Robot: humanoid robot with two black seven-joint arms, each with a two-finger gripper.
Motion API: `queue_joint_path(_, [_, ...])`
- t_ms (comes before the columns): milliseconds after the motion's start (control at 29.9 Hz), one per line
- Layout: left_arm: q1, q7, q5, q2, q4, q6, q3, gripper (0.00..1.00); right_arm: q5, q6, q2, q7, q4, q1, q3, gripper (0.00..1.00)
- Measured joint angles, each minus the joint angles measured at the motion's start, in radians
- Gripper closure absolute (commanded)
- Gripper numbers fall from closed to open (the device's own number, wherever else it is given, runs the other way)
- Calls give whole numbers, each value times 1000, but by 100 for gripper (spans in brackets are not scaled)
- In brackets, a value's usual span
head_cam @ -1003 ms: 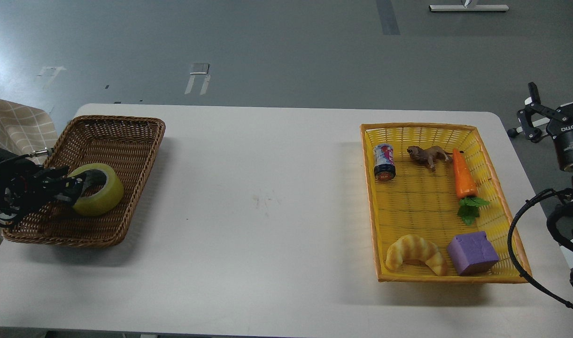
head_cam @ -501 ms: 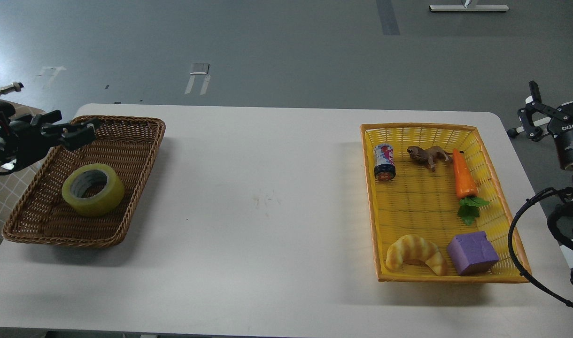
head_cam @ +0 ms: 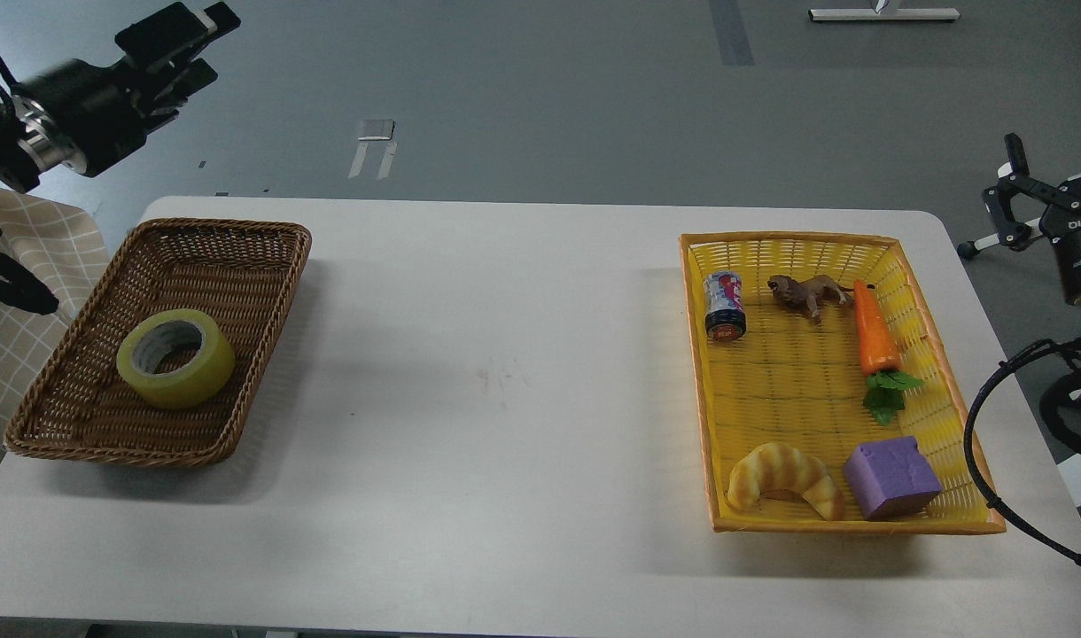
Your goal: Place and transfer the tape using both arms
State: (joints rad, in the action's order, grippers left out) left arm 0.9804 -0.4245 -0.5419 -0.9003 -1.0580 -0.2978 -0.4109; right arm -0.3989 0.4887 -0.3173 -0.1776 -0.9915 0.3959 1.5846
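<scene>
The tape [head_cam: 175, 358], a yellow translucent roll with a grey-white core, lies flat in the brown wicker basket [head_cam: 239, 232] at the table's left. My left gripper [head_cam: 189, 46] is high above and behind the basket, at the top left, open and empty, well clear of the tape. My right gripper [head_cam: 1001, 202] is off the table's right edge, beside the yellow basket [head_cam: 948, 381], open and empty.
The yellow basket holds a small can [head_cam: 725, 306], a toy animal [head_cam: 806, 293], a carrot [head_cam: 874, 332], a croissant [head_cam: 782, 479] and a purple block [head_cam: 890, 478]. The white table [head_cam: 496, 399] lies between the two baskets. A black cable [head_cam: 979, 443] loops by the right edge.
My left gripper let go of the tape in the brown basket, then rose up and back, away from it. The tape stays flat in the basket. My right gripper shifted slightly right.
</scene>
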Motion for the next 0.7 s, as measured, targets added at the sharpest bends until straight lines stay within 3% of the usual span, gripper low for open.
queue_joint_path(167, [-4,2,135,101,-1,-88,-79,2,-3,0,-3,4,1,31,-6,0])
queue_joint_path(501, [-71,1,213,273,0,-116,-147,2,-8,0,-2,10,12,106,-34,0])
queue_joint_path(702, [-146,2,256,366,0,-179,-227,2,-8,0,4,15,16,143,-105,0])
